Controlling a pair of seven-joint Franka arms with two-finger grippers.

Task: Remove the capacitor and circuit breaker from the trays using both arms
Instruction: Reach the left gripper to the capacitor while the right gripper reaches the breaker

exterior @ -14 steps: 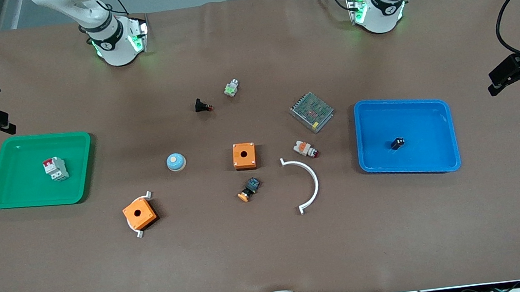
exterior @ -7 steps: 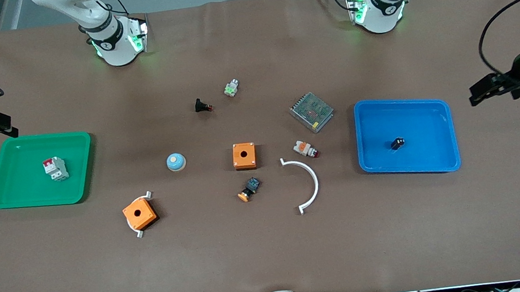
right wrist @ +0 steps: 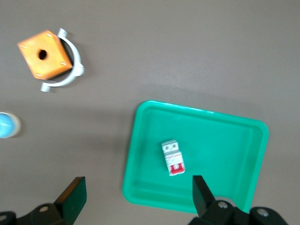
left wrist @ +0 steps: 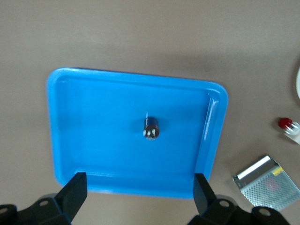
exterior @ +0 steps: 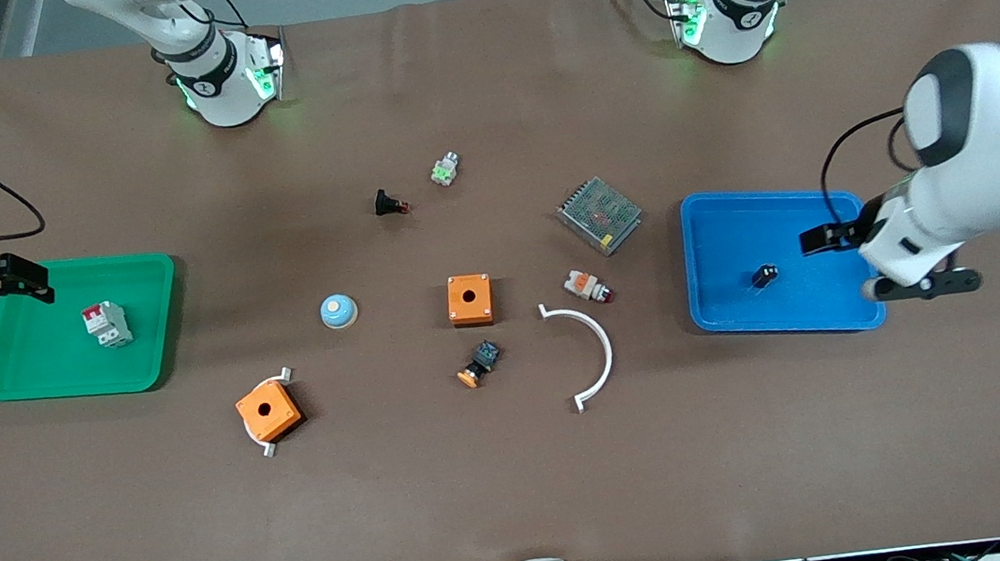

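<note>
Missing the capacitor (exterior: 764,275) is the main risk: tiny, mid blue tray (exterior: 750,323), it could tip or skid when fingers close. Circuit breaker (exterior: 107,323) sits in green tray (exterior: 51,388); a skewed grip could drag that tray. Left gripper (exterior: 820,237) hovers over the blue tray, jaws wide, empty. Right gripper (exterior: 29,278) over the green tray's rim, wide too. Both have swung in from the table ends since earlier; parts unmoved.

robotics lab, two bench-mounted arms (exterior: 218,77), brown-covered table (exterior: 523,485), scattered electrical parts
</note>
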